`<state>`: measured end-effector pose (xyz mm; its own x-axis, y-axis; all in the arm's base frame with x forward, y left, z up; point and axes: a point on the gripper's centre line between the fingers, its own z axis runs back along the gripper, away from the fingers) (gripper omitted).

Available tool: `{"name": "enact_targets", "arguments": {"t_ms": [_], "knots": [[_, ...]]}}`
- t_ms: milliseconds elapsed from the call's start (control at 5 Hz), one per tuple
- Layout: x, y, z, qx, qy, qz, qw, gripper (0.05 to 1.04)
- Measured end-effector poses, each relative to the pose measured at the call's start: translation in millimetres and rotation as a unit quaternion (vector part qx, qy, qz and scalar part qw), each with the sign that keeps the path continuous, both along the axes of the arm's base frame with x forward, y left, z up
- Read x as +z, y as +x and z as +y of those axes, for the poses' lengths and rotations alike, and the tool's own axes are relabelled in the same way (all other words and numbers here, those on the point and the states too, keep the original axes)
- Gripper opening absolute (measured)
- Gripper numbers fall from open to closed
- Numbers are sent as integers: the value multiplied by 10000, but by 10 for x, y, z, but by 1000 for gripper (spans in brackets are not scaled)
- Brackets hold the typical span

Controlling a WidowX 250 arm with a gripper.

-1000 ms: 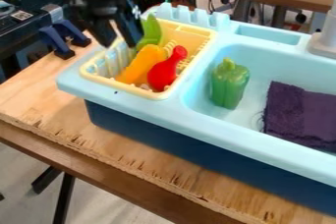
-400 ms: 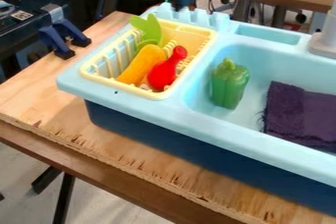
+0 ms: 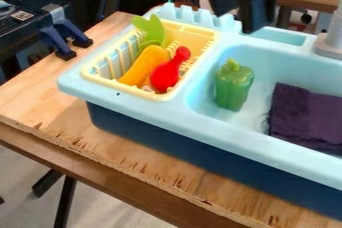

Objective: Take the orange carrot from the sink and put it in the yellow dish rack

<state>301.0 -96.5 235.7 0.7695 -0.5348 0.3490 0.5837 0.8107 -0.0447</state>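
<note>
while near the sink (image 3: 220, 127), gripper (image 3: 238, 21); far left, patterned label (image 3: 22, 15)

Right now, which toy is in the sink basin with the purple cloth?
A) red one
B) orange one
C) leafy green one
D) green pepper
D: the green pepper stands in the sink left of the purple cloth; the other toys are in the yellow rack.

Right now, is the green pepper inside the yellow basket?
No, the green pepper lies in the sink basin, to the right of the yellow basket.
</note>
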Motion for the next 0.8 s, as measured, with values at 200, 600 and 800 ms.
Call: {"name": "enact_targets", "arguments": {"t_ms": [200, 600, 800], "knots": [[0, 0, 7, -23, 4, 0, 10000, 1003], [5, -3, 3, -30, 3, -8, 10000, 1003], [4, -1, 10, -22, 10, -9, 10000, 1003]]}}
